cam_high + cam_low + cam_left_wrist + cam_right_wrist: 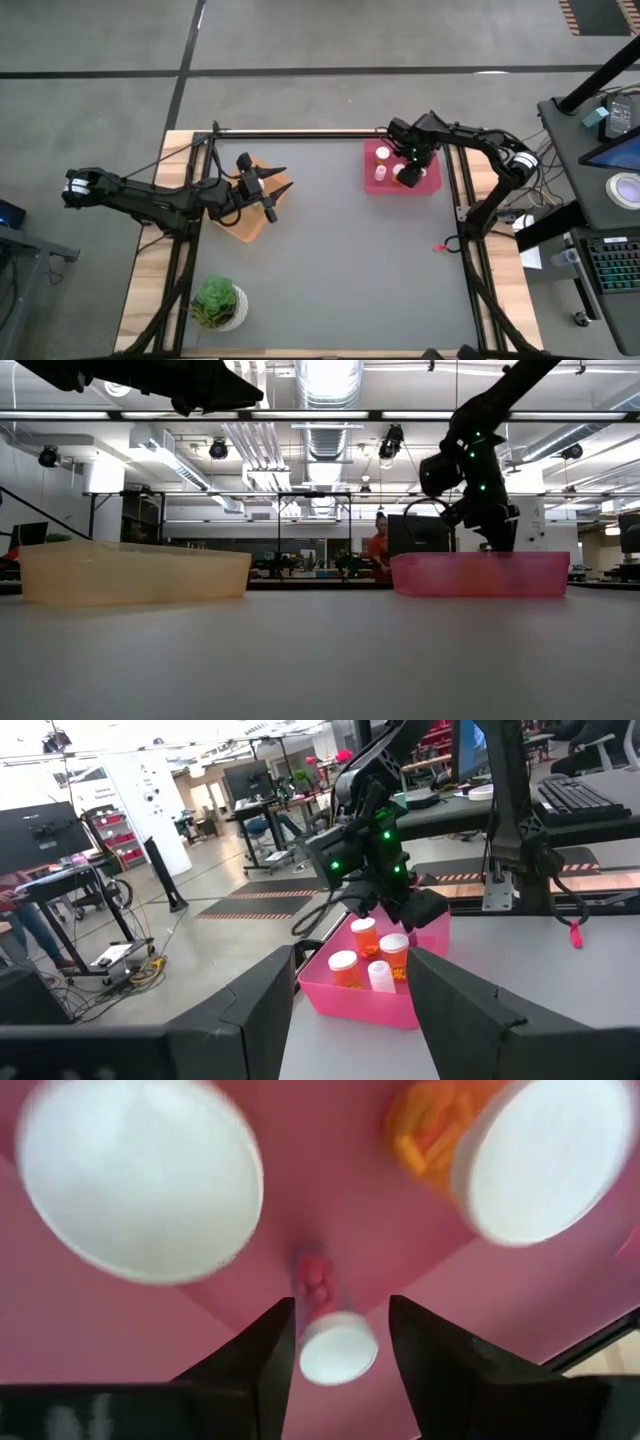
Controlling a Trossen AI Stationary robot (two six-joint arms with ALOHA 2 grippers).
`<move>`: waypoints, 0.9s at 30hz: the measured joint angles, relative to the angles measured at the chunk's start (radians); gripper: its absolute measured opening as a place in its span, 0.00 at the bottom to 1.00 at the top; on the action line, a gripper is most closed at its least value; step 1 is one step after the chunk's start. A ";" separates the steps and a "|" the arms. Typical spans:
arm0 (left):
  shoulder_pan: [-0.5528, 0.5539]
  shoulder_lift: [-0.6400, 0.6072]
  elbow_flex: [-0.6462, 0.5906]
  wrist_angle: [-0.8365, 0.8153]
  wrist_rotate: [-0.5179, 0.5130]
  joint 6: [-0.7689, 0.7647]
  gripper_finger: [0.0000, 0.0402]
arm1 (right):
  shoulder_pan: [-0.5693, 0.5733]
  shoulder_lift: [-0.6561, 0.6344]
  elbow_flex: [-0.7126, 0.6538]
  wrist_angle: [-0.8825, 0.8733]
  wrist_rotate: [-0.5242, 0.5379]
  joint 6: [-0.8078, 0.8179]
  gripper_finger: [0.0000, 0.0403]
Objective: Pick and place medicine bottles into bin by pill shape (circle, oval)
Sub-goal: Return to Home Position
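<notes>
My right gripper (340, 1315) is open and points down into the pink bin (432, 186) at the table's far right. A small white-capped bottle (338, 1348) stands upright on the bin floor between its fingers. At least three more bottles with white caps (140, 1175) (545, 1155) stand in the bin; one holds orange pills. From the left wrist view, several bottles (365, 935) show in the pink bin (370, 1005) under my right gripper (400, 910). My left gripper (268, 190) is open and empty above the orange bin (245, 222). My right gripper's fingers stand on either side of the small bottle's white cap (338, 1348), coming from above and pointing down. A thin gap shows beside one finger (420, 1350); I cannot tell whether the other finger touches the cap. The bottle stands on the bin floor.
A potted green plant (218, 303) stands at the table's near left. A small red object (437, 248) lies near the right edge. In the low view the orange bin (130, 572) and pink bin (480, 575) stand apart with open mat between them.
</notes>
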 joint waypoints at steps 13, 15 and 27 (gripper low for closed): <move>0.000 0.000 0.000 0.000 0.000 0.000 0.45 | 0.008 -0.012 0.108 -0.039 0.001 0.023 0.45; 0.000 0.000 0.000 0.000 0.000 0.000 0.45 | 0.026 -0.042 0.114 -0.030 0.000 0.048 0.45; 0.000 0.000 0.000 0.002 0.000 0.008 0.45 | 0.416 -0.477 -0.052 0.358 0.000 0.178 0.40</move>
